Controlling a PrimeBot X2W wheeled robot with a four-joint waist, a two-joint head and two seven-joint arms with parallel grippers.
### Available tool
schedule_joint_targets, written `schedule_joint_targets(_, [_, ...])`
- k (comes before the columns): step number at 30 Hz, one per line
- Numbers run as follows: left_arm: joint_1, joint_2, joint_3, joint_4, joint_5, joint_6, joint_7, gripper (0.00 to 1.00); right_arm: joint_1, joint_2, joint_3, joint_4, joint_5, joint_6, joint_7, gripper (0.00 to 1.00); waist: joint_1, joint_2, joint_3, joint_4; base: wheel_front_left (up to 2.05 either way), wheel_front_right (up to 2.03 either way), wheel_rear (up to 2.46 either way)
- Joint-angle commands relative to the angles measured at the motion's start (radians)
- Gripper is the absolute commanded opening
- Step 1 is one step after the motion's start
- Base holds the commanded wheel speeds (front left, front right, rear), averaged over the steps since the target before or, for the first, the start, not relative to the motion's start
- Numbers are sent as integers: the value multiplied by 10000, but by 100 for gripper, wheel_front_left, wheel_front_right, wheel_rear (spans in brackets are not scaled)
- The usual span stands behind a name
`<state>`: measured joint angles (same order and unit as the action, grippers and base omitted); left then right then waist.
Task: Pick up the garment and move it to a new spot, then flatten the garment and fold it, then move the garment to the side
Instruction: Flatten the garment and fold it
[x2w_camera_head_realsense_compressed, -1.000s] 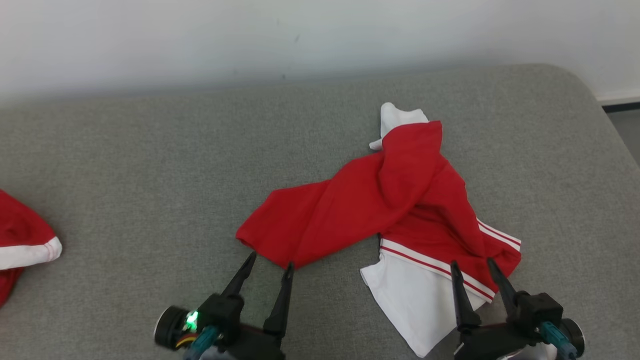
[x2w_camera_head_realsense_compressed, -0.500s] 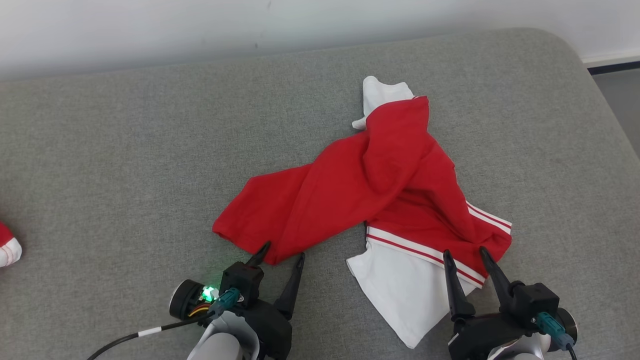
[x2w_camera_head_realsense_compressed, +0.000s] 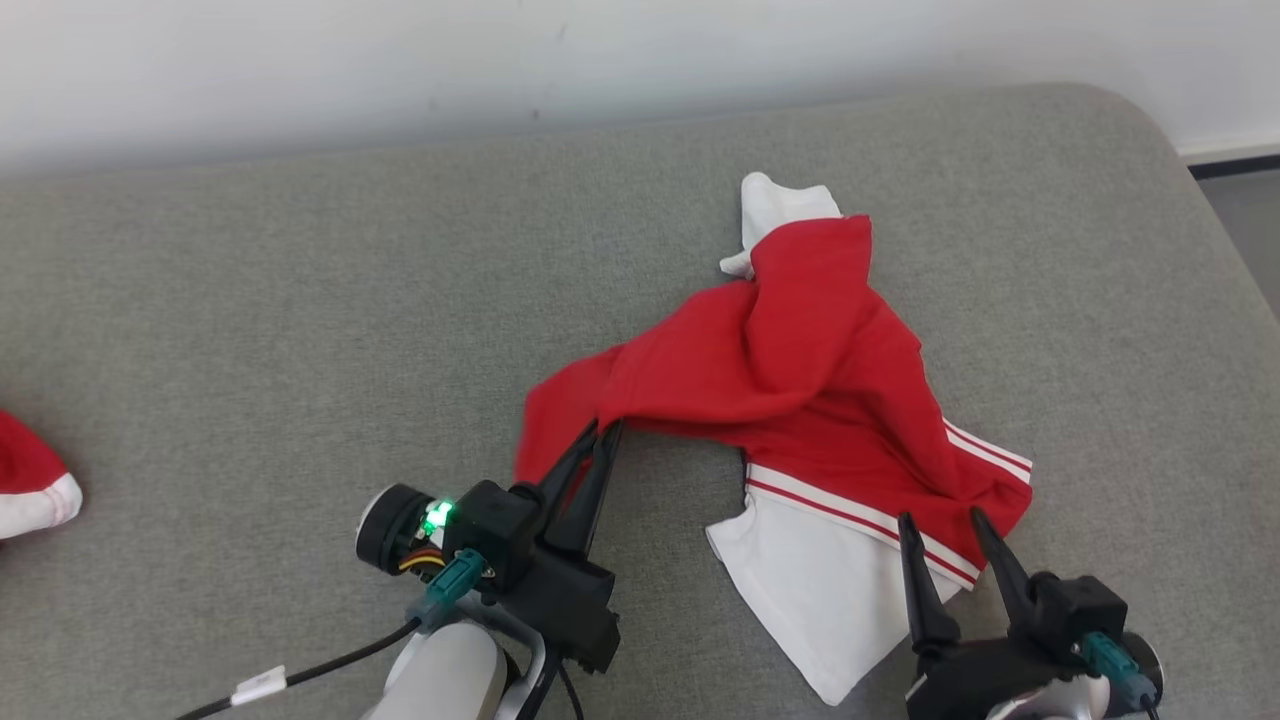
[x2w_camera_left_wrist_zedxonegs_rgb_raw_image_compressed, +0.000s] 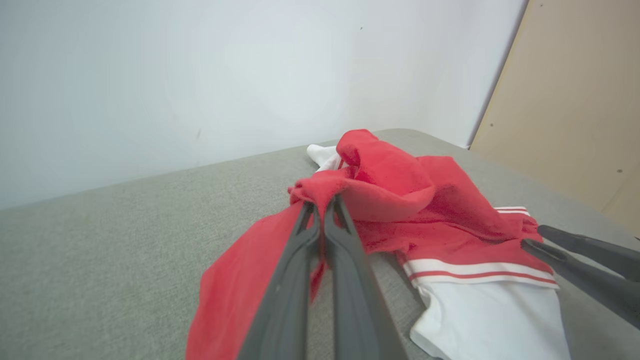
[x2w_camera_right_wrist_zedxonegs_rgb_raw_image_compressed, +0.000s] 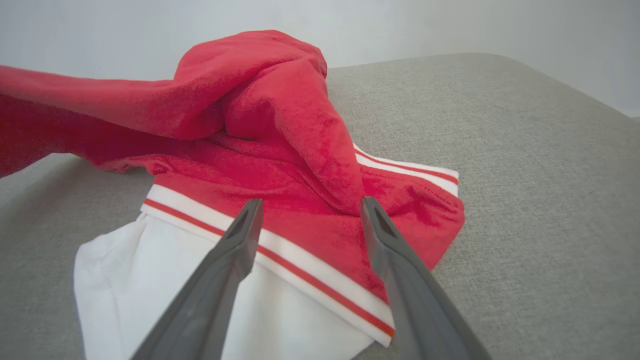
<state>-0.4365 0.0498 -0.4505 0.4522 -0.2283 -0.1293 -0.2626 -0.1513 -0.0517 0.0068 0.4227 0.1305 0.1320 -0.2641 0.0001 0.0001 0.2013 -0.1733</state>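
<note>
Looking at a red-and-white garment (x2w_camera_head_realsense_compressed: 800, 370) lying crumpled right of centre on the grey upholstered surface (x2w_camera_head_realsense_compressed: 250, 330), white panel and striped hem toward the robot, a white bit poking out at the far end. Got the left end effector (x2w_camera_head_realsense_compressed: 603, 432) reaching in from the lower middle, pale forearm (x2w_camera_head_realsense_compressed: 440, 680) angled up and to the right, fingers pressed together with basically no gap and pinching the near-left red edge of the fabric. That edge lifted off the surface, slack cloth hanging below the tips in the left wrist view. Then the right end effector (x2w_camera_head_realsense_compressed: 941, 520) sitting low at the lower right, fingers pointing away from the robot and spread wide, nothing between them, tips over the striped hem near the garment's right corner. Can't tell if touching the cloth or just above it. Also a second red-and-white piece (x2w_camera_head_realsense_compressed: 30, 480) off at the far left edge, well apart. White wall (x2w_camera_head_realsense_compressed: 400, 60) behind.
</note>
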Motion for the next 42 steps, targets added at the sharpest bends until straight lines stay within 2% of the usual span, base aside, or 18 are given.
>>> schedule_joint_targets(1, [169,68,19,-400,74,-9,-34,0,208,16,-59,66,-12,-21,-4,100,-1,-1,-312,222,0,0,0])
schedule_joint_targets(6, [-150,172,-36,-1863,-41,-14,-34,0,477,16,-43,270,134,-21,-4,100,-1,-1,-774,504,0,0,0])
schedule_joint_targets(10, [-389,314,-75,-1930,-235,-2,-34,0,534,16,39,380,293,-21,-4,100,-1,-1,-909,621,0,0,0])
schedule_joint_targets(14, [-662,475,140,-1313,-282,0,-34,0,432,19,165,375,360,-22,-4,100,-1,-1,-764,578,0,0,0])
schedule_joint_targets(23, [-1843,1404,1166,1810,136,149,-34,0,-158,16,147,206,243,-22,-4,100,-1,-1,626,-1,0,0,0])
schedule_joint_targets(24, [-1946,1484,1230,2278,166,180,-34,18,-205,13,140,193,236,-22,-4,100,-1,-1,731,-47,0,0,0])
schedule_joint_targets(25, [-2088,1524,1328,2649,130,253,-34,49,-263,16,145,190,241,-22,-4,100,-1,-1,846,-90,0,0,0])
schedule_joint_targets(26, [-2252,1594,1418,2926,154,298,-34,100,-320,21,149,180,231,-22,-4,100,-1,-1,931,-127,0,0,0])
schedule_joint_targets(30, [-2414,1766,1812,3288,320,713,-34,100,-426,15,47,142,159,-22,-4,100,-1,-1,1047,-166,0,0,0])
schedule_joint_targets(36, [-1750,1810,2441,2538,607,1454,-34,100,-343,16,-24,111,92,-22,-4,100,-1,-1,644,76,0,0,0])
schedule_joint_targets(39, [-1191,1650,2774,1975,666,1690,-34,100,-219,18,36,140,106,-22,-4,100,-1,-1,321,228,0,0,0])
schedule_joint_targets(42, [-479,1535,3094,1317,702,1744,-34,100,-55,13,70,202,97,-22,-4,100,-1,-1,-36,355,0,0,0])
